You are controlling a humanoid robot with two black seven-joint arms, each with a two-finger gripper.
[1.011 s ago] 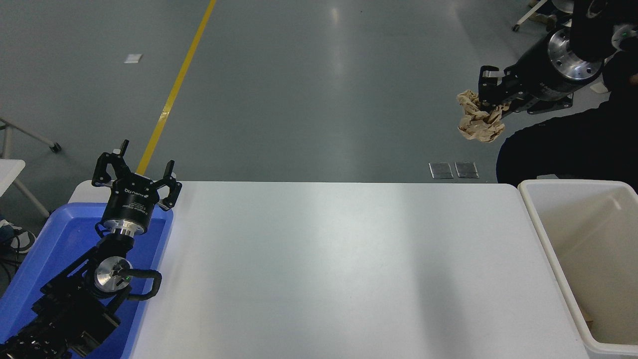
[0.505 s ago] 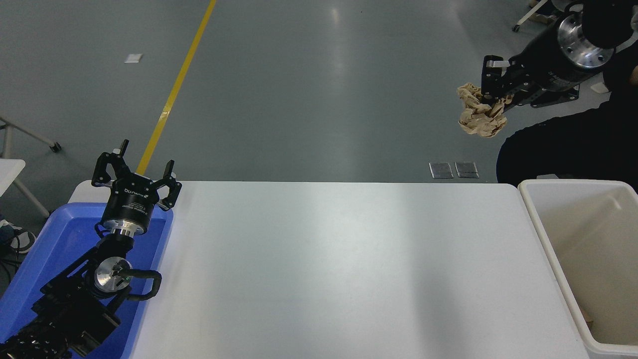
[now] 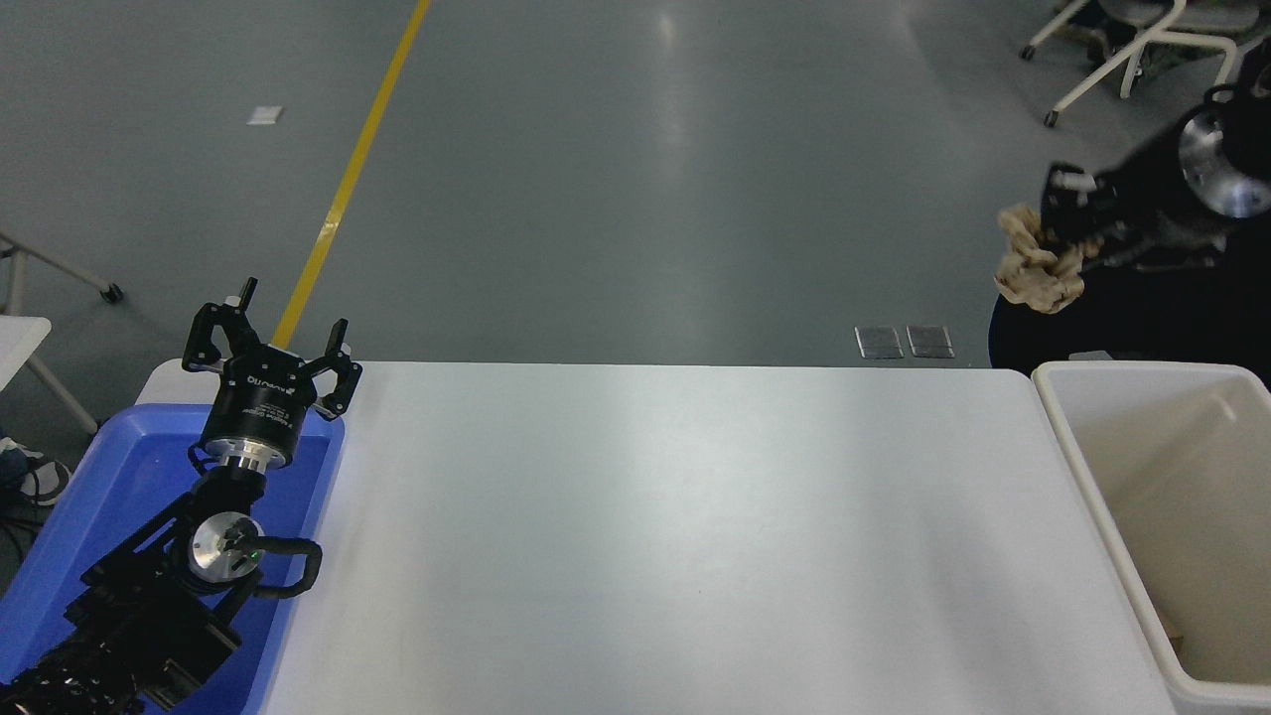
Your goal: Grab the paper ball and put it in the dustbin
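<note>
The tan crumpled paper ball (image 3: pixel 1033 268) hangs in the air at the upper right, beyond the table's far right corner. My right gripper (image 3: pixel 1064 223) is shut on it, the arm coming in from the right edge. The cream-white dustbin (image 3: pixel 1082 452) stands at the table's right end, below and to the right of the ball. My left gripper (image 3: pixel 270 343) stays parked at the lower left, open, above a blue tray.
The shallow blue tray (image 3: pixel 89 497) sits at the table's left end under the left arm. The white table (image 3: pixel 675 536) spans the middle. A dark shape (image 3: pixel 1132 328) lies behind the bin. Chair legs (image 3: pixel 1102 60) show at the top right.
My right gripper has carried the paper ball to the right and slightly down, nearer to above the dustbin. The left arm has not moved.
</note>
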